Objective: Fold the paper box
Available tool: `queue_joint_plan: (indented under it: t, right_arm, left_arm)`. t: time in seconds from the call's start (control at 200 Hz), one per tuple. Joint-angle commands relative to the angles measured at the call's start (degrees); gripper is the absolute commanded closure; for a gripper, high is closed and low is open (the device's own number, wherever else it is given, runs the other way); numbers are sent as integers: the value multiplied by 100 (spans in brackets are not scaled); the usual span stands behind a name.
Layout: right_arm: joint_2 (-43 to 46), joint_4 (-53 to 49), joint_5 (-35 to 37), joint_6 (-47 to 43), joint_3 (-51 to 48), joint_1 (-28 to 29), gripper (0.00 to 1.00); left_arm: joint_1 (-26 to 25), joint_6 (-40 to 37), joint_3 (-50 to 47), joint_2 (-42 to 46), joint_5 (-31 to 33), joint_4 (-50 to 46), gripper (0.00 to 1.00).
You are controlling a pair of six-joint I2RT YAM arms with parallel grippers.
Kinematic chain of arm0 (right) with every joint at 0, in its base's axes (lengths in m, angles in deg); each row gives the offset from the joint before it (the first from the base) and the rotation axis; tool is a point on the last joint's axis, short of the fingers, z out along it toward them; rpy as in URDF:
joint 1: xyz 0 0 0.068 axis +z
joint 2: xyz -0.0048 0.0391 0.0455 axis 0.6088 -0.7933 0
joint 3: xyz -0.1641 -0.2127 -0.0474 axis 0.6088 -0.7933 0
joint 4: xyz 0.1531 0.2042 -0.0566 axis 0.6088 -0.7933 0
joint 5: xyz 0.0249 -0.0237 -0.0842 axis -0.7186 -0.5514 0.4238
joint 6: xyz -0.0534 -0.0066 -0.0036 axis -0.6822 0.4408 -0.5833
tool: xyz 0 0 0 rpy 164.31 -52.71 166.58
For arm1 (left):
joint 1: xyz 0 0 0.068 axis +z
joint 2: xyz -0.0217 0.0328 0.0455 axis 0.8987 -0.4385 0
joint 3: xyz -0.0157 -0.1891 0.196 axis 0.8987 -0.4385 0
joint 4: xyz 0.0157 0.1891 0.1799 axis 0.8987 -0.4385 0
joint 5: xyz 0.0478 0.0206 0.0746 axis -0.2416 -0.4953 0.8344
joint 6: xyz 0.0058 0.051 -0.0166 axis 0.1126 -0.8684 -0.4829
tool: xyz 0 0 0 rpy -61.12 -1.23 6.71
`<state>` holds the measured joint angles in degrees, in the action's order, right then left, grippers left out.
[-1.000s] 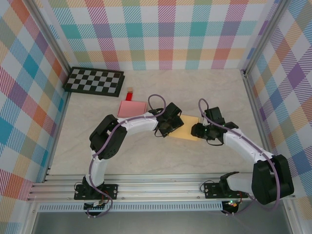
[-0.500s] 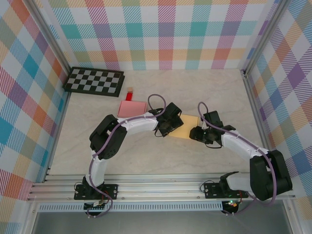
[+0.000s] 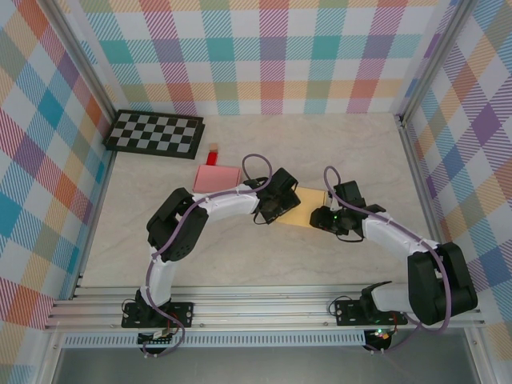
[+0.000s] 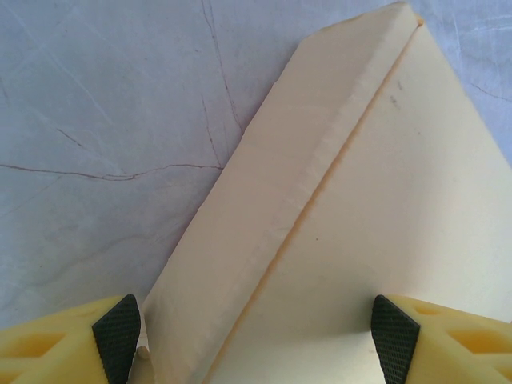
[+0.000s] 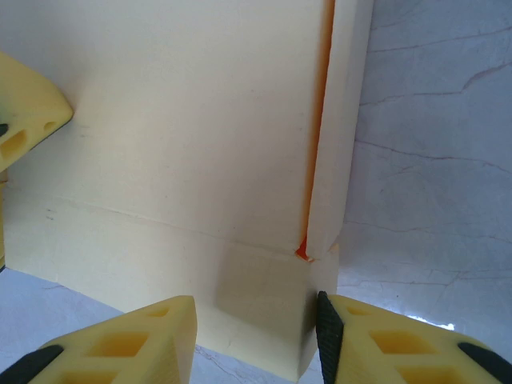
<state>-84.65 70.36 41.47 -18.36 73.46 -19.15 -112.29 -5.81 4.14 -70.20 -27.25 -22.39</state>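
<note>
My left fingers point(image 4: 56, 352) stand wide apart and hold nothing. Their black pads sit in the two bottom corners of the left wrist view, and the finger bodies are cut off by the frame. Under them the pale yellow flat cardboard box point(image 4: 384, 200) lies on the grey marbled tabletop point(image 4: 96, 96). Its long side flap point(image 4: 272, 184) is folded over onto the panel, with the crease running diagonally up between my pads. I cannot tell whether the pads touch the card.

My right fingers point(image 5: 120, 344) are at a middling gap, astride the small end flap point(image 5: 264, 296) at the box's near corner. The right-hand pad sits against that flap's edge. The other finger is over the panel, and I cannot tell whether the flap is truly pinched. A thin orange line shows in the slit beside the folded strip. One left finger pokes in at the left edge of this view, mostly cut off.

From above, my grippers are apart over the left and right ends of the box at mid-table, and a broad part of it shows between them. Beyond my left arm lies a pink flat sheet point(image 3: 216, 178). At its far edge is a small red thing point(image 3: 213, 156), too small to identify. A black-and-white checkerboard point(image 3: 156, 132) lies in the far left corner.
</note>
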Motion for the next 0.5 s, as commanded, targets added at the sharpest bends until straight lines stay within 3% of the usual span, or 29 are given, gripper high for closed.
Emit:
queue_joint_plan:
  t: [0.0,0.495]
  right_arm:
    - [-69,119,-58,-148,70,-7,55]
    - [-120,767,300,-272,-461,-9,57]
  left_arm:
    - [44,-54,-77,-135,161,-314,23]
    - [45,-36,-129,-199,161,-275,23]
